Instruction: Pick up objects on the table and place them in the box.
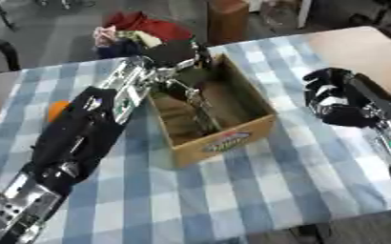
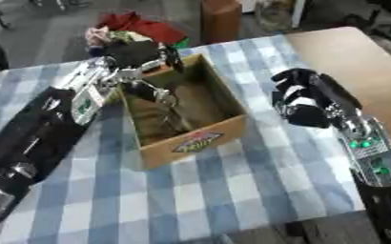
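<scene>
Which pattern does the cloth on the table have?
The tablecloth has a blue and white check pattern, seen best in the left eye view.

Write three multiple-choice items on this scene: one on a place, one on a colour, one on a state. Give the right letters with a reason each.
1. Where is the left hand?
A. over the far end of the cardboard box
B. flat on the bare wooden tabletop
C. below the table's near edge

2. What colour is the small object showing beside the left arm?
A. green
B. orange
C. white

3. How is the right hand placed?
A. inside the box
B. gripping the box's label
C. to the right of the box, above the checked cloth, holding nothing

Answers:
1 A: the left arm reaches from the lower left up to the box's far rim.
2 B: an orange patch shows at the arm's left side.
3 C: cloth shows between this hand and the box wall, and its curled fingers hold nothing.
</scene>
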Controlling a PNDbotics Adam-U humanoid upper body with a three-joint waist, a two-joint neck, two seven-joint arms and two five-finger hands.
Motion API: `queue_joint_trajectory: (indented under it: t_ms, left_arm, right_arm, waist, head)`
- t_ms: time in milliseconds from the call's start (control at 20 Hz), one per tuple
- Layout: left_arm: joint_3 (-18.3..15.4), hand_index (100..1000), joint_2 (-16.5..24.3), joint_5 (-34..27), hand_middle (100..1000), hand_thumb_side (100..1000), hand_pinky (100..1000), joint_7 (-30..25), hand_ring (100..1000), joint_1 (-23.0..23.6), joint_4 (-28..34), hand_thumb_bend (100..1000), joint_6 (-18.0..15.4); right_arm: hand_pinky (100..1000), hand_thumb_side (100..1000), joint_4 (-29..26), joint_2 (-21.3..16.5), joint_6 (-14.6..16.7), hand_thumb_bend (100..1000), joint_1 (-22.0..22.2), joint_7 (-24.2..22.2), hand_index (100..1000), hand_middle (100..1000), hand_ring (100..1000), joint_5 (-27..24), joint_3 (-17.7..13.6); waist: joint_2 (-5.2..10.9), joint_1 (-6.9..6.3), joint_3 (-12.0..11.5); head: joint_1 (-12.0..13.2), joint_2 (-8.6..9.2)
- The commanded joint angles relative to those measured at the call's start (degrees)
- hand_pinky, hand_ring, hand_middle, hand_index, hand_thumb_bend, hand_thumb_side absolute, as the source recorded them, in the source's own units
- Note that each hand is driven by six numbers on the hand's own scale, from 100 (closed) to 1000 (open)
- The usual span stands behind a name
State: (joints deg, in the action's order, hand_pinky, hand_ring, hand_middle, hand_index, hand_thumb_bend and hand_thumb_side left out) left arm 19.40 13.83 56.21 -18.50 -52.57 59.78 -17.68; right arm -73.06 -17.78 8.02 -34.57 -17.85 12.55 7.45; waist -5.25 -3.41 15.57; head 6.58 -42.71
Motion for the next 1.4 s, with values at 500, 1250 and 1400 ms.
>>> queue_joint_trajectory:
  t_ms: [500, 1250, 1400]
  left_arm:
    - [-3.45, 754, 7.11, -7.18, 666, 100, 740, 0.15, 686, 0.33, 10.52, 279, 3.93]
    - [-13.54, 818, 19.36, -4.0, 753, 100, 755, 1.15, 731, 13.52, 6.43, 412, 19.68]
    - [-14.43, 824, 19.33, -1.25, 756, 100, 750, 1.1, 728, 14.26, 3.54, 450, 20.5]
  right_arm:
    - [581, 123, -0.33, -0.98, 0.02, 100, -0.64, 0.19, 751, 486, 767, 0.52, -0.7]
    - [581, 126, -0.28, -2.2, -0.33, 100, 0.8, 1.36, 753, 486, 767, 0.6, -2.08]
    - [581, 126, -0.29, -2.21, -0.35, 100, 0.89, 1.37, 753, 486, 768, 0.51, -2.13]
  waist:
    - [0.76, 0.19, -1.55]
    - [0.81, 0.32, -5.73]
    - [0.75, 0.5, -5.86]
  head:
    - [-1.21, 0.9]
    - [-3.96, 0.74]
    - [-4.14, 0.68]
